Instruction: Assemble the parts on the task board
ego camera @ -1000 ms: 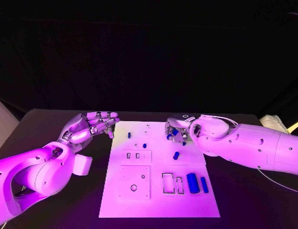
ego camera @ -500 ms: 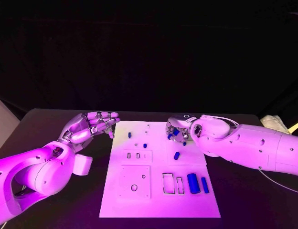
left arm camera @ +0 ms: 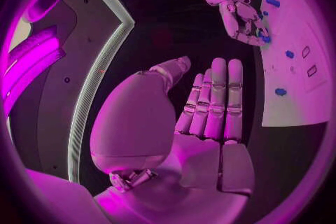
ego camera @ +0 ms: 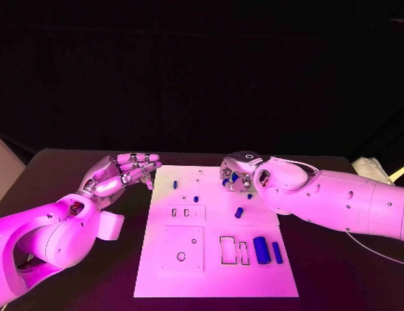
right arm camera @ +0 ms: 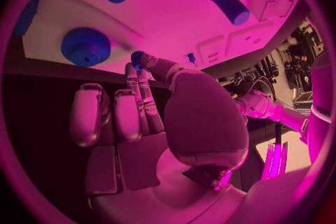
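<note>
Near edge of task board [ego camera: 216, 272]: two blue cylinders [ego camera: 261, 249] lay lengthwise beside rectangular slots. Mid-board: short blue peg [ego camera: 239, 212], just nearer than right hand [ego camera: 237, 175], long axis toward it. Right hand pinched small blue gear [right arm camera: 138, 58] over far board. Left hand [ego camera: 123, 172] off board's left, fingers apart, held nothing. Black desk [ego camera: 62, 162] beneath; dark room beyond.

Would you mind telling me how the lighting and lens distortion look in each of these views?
Head view: magenta light washes the task board and both arms, background black. Left wrist view: fisheye bends the board's edge; the left hand looms large. Right wrist view: pink cast, the right hand shades the table beneath, the blue gear is slightly soft.
</note>
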Robot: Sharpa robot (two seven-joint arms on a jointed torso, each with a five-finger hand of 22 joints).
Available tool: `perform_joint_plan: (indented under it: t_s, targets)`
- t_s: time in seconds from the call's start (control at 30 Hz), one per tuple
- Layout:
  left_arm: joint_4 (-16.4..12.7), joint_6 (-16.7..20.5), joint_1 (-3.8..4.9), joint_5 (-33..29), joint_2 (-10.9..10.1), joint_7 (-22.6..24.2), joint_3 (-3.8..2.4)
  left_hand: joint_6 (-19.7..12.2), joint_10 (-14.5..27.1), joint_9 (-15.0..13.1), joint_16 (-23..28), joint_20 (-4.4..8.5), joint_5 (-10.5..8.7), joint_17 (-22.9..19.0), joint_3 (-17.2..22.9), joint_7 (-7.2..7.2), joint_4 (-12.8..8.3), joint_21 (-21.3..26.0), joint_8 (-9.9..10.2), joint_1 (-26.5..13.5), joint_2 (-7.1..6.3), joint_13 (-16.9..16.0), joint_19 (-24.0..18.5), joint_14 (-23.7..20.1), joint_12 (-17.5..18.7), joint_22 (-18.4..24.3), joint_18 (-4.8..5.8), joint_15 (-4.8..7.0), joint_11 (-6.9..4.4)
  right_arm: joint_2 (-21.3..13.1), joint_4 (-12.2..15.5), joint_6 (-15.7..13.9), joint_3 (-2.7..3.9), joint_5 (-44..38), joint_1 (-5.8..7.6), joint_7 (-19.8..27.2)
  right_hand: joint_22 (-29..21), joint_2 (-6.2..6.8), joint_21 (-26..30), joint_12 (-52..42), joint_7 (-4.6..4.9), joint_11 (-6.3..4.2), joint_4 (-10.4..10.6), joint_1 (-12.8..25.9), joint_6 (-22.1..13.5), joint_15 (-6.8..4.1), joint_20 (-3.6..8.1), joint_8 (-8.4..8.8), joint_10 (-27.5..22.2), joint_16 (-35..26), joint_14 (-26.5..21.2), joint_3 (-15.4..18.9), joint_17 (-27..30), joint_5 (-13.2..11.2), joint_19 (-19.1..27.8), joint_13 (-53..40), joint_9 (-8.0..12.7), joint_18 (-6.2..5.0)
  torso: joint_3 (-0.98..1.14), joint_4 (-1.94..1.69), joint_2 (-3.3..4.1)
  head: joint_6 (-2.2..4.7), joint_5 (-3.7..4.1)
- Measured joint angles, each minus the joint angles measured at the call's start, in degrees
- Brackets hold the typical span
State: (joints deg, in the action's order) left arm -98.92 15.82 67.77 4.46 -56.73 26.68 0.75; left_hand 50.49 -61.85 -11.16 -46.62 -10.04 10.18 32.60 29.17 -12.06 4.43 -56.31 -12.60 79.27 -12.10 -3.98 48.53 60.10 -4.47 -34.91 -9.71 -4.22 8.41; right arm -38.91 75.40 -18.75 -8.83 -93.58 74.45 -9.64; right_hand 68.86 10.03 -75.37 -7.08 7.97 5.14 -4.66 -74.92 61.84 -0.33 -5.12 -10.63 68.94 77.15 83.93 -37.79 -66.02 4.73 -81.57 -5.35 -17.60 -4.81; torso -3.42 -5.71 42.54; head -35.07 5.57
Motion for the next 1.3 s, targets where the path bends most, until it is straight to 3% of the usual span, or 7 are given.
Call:
perform_joint_plan:
  t_s: [0.3, 0.63, 1.3]
  targets:
    - [-0.16, -0.05, 0.01, 0.0, 0.13, -0.08, 0.0, 0.0, 0.0, 0.01, 0.0, 0.0, 0.0, -0.01, 0.0, 0.0, 0.0, 0.0, 0.0, 0.0, 0.0, 0.0, 0.0, 0.0, 0.0, 0.01, 0.01, 0.0, 0.0, 2.07, -1.1, -4.59, 0.25, -0.43, 0.08, -1.61, 0.45, -0.22, -0.35, 0.01, 0.0, 0.18, -0.25, -0.22, 0.42, -0.21, 0.2, -0.44, 0.18, 0.22, 0.21, -0.25, -0.06, 0.38, -0.2, -0.01, -0.37, 0.0, -0.05, -0.14, 0.04, 0.26, 0.18]
    - [-0.21, -0.09, 0.06, 0.01, 0.18, -0.13, 0.0, 0.0, 0.0, -0.05, 0.0, 0.0, 0.0, -0.01, 0.17, 0.0, -0.17, -0.39, 0.0, 0.0, 0.0, -0.05, 0.0, 0.0, 0.0, -0.1, 0.01, 0.0, 0.0, 5.56, -3.37, -7.79, 0.47, -0.66, 0.13, -2.94, 0.53, -0.36, -0.34, -0.22, -0.01, 0.38, -0.42, -0.36, 0.42, -0.2, 0.2, -0.44, 0.37, 0.21, 0.21, -0.41, -0.05, 0.38, -0.2, -0.01, -0.42, 0.0, -0.06, -0.14, 0.15, 0.29, -0.09]
    - [-0.41, -0.22, 0.44, 0.01, 0.46, -0.2, 0.0, 0.0, 0.0, -0.04, 0.02, 0.0, 0.0, 0.03, 0.16, 0.0, -0.17, -0.39, 0.0, 0.0, 0.0, -0.04, 0.0, 0.0, 0.0, -0.09, 0.0, 0.0, 0.0, 10.96, -8.72, -9.12, 0.5, -0.67, 0.03, -3.56, 0.58, -0.36, -0.34, -0.15, -0.01, 0.37, -0.47, -0.36, 0.42, -0.2, 0.2, -0.44, 0.37, 0.21, 0.21, -0.32, -0.04, 0.71, -0.2, -0.01, -0.5, -0.01, -0.15, -0.47, 0.41, -0.14, -0.2]
